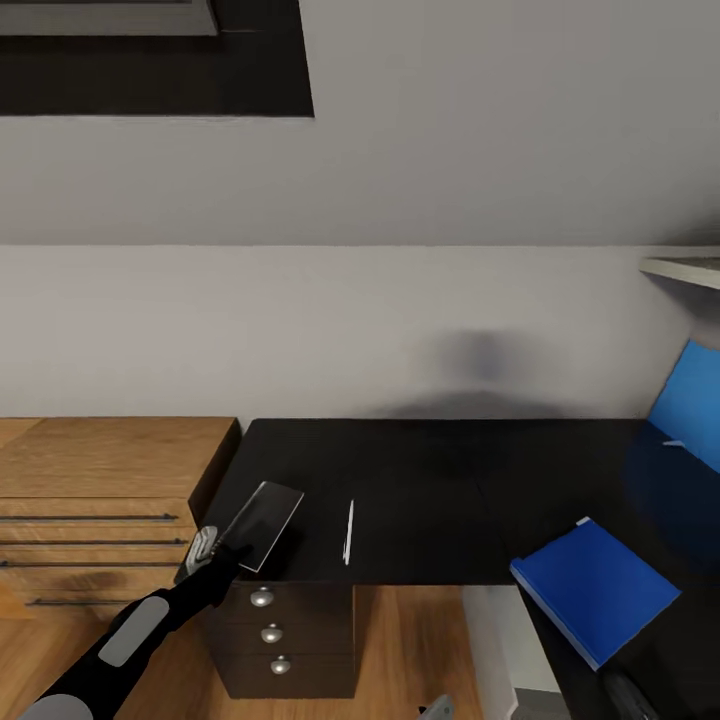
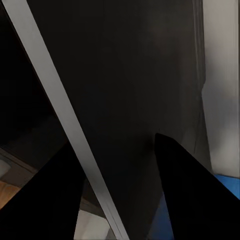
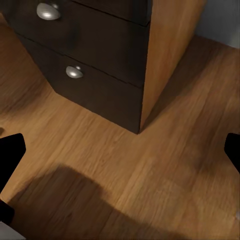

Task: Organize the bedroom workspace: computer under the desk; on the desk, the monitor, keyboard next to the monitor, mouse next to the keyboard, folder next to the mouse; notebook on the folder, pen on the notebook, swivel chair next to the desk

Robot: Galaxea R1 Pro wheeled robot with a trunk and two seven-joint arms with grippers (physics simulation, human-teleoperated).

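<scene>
the notebook [image 1: 262, 524], a flat dark cover with a pale edge, is held up, tilted, above the front left corner of the table [image 1: 450, 470]. the left claw [image 1: 222, 553] is clenched on the notebook; in the left wrist view its fingers [image 2: 190, 195] straddle the notebook's pale edge [image 2: 60, 105]. the pen [image 1: 349, 531], thin and white, lies near the front edge, just beside the notebook and apart from it. the folder [image 1: 597, 587] lies on the right wing of the table, well apart from the pen. the drawers [image 1: 272, 630] sit under the front left corner. a wooden chest [image 1: 100, 480] stands against the table's left edge. the right claw [image 3: 120, 165] is released, fingers wide apart above the wooden floor [image 3: 165, 170].
</scene>
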